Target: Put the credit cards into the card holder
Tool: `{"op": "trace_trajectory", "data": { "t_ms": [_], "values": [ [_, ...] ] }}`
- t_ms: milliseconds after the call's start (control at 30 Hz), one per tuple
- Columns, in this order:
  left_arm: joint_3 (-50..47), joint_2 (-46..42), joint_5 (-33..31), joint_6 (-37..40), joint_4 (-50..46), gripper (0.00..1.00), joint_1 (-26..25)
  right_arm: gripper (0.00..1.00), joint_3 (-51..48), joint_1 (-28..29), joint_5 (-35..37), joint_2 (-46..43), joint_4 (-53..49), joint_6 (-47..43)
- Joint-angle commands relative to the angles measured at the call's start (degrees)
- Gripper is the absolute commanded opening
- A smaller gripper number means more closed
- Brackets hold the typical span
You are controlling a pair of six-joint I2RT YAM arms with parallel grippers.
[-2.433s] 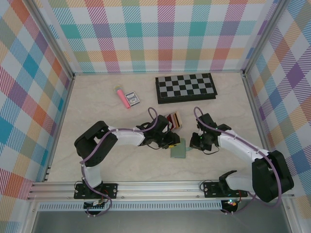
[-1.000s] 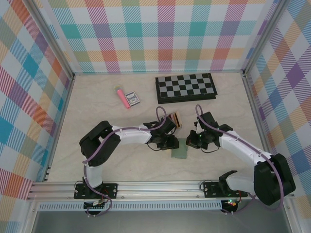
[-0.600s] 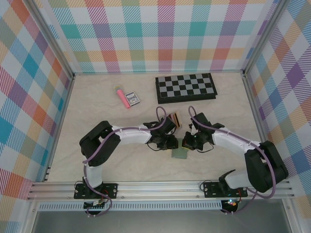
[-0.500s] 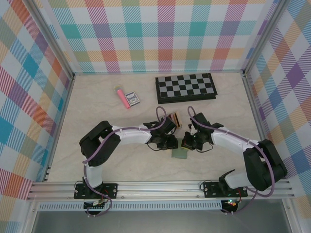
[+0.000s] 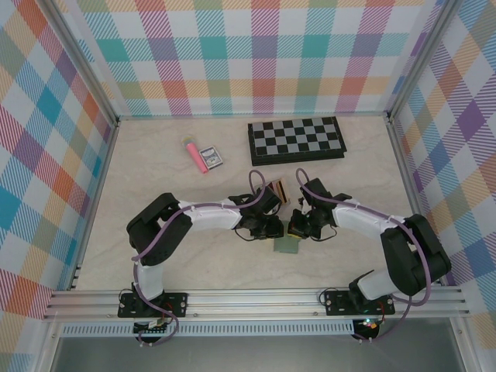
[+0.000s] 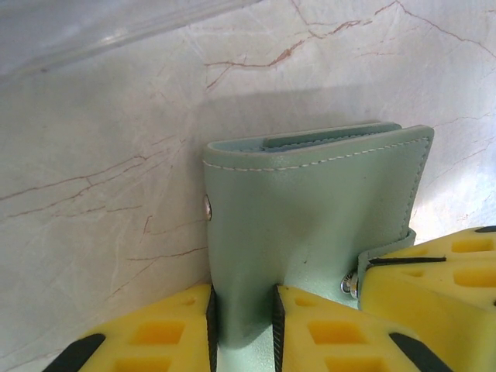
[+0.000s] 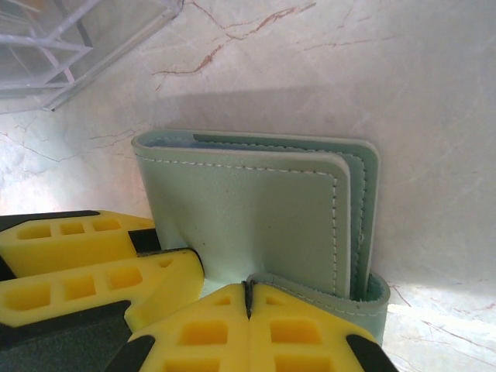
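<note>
Left end effector [image 6: 242, 325] grips the card holder [image 6: 310, 209]; right end effector [image 7: 248, 306], clenched, rests at its tab [image 7: 345, 298]. I'd open it next.

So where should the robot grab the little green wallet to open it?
Probably by the closing tab, the thin strap wrapping round the card holder's edge. Pinch it flat from that edge, as the right gripper does, while the left gripper clamps the folded edge opposite it. It is thin and sticks out, so fingers close on it easily.
</note>
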Motion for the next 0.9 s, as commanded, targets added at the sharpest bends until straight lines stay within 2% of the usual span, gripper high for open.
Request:
{"op": "trace_trajectory", "data": {
  "t_ms": [0,467,567,633,700,800,867],
  "values": [
    [0.5,0.9,-0.7,0.3,-1.4,0.24,-1.2,0.00,-2.6,0.7,2.6,1.5,-1.8,-0.2],
    [0.3,0.8,-0.7,0.0,-1.1,0.23,-1.2,0.00,-8.8,0.8,4.5,2.7,0.6,2.6],
    [-0.8,-1.3,-1.4,0.0,0.3,0.25,-1.2,0.06,-6.6,0.8,3.3,-0.8,1.3,1.5],
    [-2.0,-4.5,-4.1,0.4,0.2,0.28,-1.2,0.18,-3.8,0.7,3.7,-5.8,0.7,0.6],
    [-3.1,-8.5,-8.6,1.0,-1.4,0.32,-1.2,0.31,-0.5,0.7,7.8,-10.9,-1.8,-0.3],
    [-4.9,-14.8,-17.0,2.2,-6.1,0.37,-1.1,0.55,3.7,0.2,17.3,-17.9,-6.6,-2.5],
    [-6.2,-19.0,-22.6,2.8,-8.3,0.42,-0.6,0.66,5.0,-0.2,26.0,-21.3,-9.5,-4.4]
  ]
}}
